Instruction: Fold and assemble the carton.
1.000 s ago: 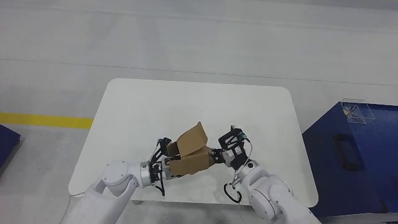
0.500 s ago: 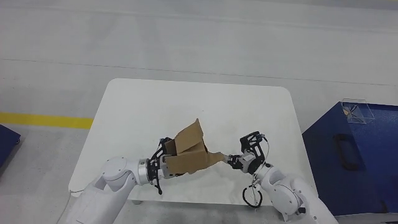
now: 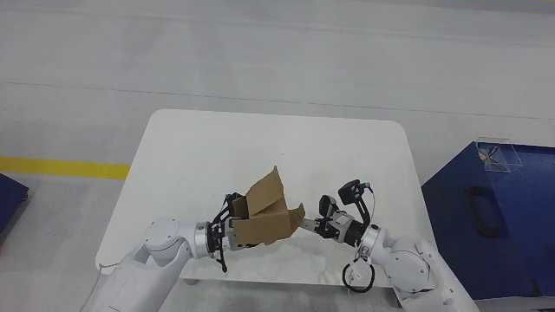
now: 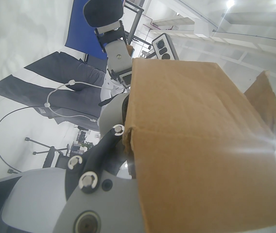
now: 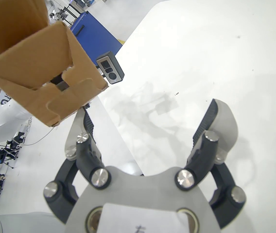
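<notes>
While the left gripper [image 3: 234, 225] has its fingers clamped on one end of the brown carton [image 3: 267, 211], holding it off the white counter [image 3: 217, 147] near the front edge, the right gripper [image 5: 150, 112] hovers just beside the opposite end with its fingers spread wide apart. One long flap stands up from the carton's far side, and the end facing the right gripper shows notched, partly folded flaps.
</notes>
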{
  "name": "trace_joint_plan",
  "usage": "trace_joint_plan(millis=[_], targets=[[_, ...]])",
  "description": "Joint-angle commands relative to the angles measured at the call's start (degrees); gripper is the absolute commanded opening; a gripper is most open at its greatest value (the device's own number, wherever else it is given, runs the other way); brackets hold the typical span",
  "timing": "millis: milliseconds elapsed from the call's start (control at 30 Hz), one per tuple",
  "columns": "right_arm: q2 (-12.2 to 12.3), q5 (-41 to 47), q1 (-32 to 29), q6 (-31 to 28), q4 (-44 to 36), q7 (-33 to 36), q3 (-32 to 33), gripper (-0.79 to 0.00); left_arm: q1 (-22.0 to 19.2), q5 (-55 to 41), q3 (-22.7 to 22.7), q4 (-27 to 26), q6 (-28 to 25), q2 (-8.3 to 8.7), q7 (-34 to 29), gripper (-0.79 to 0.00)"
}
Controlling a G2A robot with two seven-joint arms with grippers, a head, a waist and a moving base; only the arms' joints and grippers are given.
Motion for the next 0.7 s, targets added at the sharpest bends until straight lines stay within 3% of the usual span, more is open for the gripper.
trace_joint_plan(millis=[0,667], targets=[[0.04,0.45,0.17,0.06,-0.02,0.28,0.16,0.0,0.04,0.25,0.06,0.01,0.13,0.02,-0.04,-0.785],[0.3,0.0,0.4,0.61,-2.93,0.2,0.27,0.0,0.92,2.57,0.27,-1.6,0.26,0.22,0.66,-0.785]])
